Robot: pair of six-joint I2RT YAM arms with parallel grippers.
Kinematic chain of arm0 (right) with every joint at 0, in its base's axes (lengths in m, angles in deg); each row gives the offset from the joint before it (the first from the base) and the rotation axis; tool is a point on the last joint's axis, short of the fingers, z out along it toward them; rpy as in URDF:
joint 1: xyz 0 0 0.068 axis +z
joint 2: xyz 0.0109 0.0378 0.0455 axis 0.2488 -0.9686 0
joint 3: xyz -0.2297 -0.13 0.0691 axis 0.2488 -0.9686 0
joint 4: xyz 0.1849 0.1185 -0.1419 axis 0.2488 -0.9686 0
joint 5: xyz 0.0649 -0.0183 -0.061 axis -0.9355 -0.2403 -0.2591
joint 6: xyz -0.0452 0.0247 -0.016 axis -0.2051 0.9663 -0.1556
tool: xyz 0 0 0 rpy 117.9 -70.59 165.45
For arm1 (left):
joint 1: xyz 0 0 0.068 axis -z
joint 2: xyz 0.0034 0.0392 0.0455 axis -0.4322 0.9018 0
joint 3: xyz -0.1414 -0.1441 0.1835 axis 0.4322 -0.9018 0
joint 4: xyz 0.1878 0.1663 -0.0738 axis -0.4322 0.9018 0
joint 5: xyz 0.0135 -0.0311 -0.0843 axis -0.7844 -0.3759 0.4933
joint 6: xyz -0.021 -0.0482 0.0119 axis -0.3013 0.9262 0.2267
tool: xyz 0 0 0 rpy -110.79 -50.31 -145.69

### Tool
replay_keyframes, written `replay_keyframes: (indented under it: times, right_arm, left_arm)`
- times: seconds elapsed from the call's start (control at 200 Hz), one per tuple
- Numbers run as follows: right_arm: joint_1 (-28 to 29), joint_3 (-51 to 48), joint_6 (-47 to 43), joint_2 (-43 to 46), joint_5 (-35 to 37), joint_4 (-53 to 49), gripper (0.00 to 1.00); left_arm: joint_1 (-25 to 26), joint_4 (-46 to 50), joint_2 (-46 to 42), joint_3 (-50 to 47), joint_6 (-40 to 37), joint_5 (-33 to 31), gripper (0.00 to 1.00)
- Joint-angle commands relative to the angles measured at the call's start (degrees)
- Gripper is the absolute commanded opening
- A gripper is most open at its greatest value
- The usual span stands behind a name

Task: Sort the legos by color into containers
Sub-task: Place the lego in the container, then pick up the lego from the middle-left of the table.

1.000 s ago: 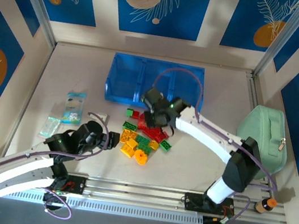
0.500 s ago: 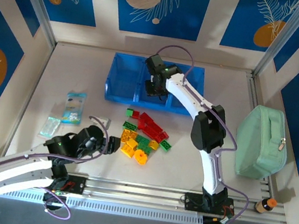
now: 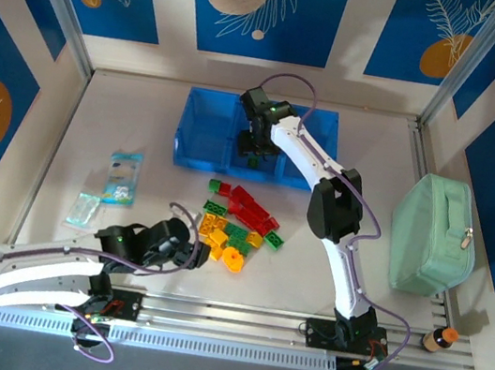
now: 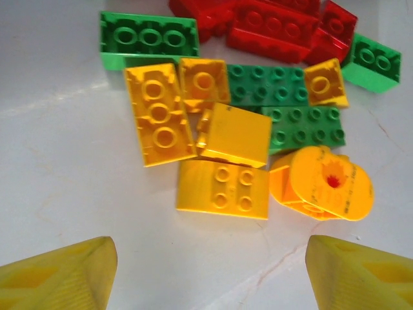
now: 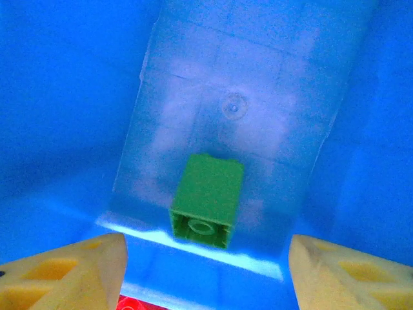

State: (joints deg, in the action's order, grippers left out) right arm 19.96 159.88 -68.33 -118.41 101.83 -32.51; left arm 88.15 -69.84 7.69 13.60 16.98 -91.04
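The legos [image 3: 239, 222] lie in a loose red, green and yellow pile on the table in front of the blue tray of containers [image 3: 204, 130]. My right gripper [image 3: 256, 146] hangs open over the middle compartment. In its wrist view a small green brick [image 5: 208, 200] lies free on the compartment floor [image 5: 258, 77], just ahead of the spread gripper [image 5: 206, 278]. My left gripper [image 3: 196, 250] is open at the pile's near left edge. Its wrist view shows the gripper [image 4: 210, 278] just short of a yellow four-stud brick [image 4: 222, 188] and the round yellow disc [image 4: 326, 184].
A mint-green zippered case [image 3: 431, 233] stands at the right side of the table. Clear plastic packets [image 3: 121, 175] lie to the left of the pile. A small orange-capped bottle [image 3: 438, 339] sits at the near right rail.
My right gripper carried the green brick from the pile to the middle compartment, then opened and let it drop in. My left gripper moved right, closer to the yellow bricks.
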Motion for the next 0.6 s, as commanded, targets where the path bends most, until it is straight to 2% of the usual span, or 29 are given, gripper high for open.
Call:
replay_keyframes:
  times: [0.0,0.29,0.595]
  right_arm:
    - [1.16,-1.89,0.78,6.30,1.75,-0.47,0.68]
    - [2.26,-22.62,4.25,27.68,2.13,8.84,0.72]
    - [-0.41,-41.54,8.99,44.01,1.75,14.25,0.76]
  left_arm:
    - [2.50,-0.61,3.34,4.44,1.50,-0.53,0.77]
    - [10.14,1.55,14.34,10.99,12.68,-4.22,0.77]
    - [11.97,5.99,28.69,20.17,22.28,-4.92,0.79]
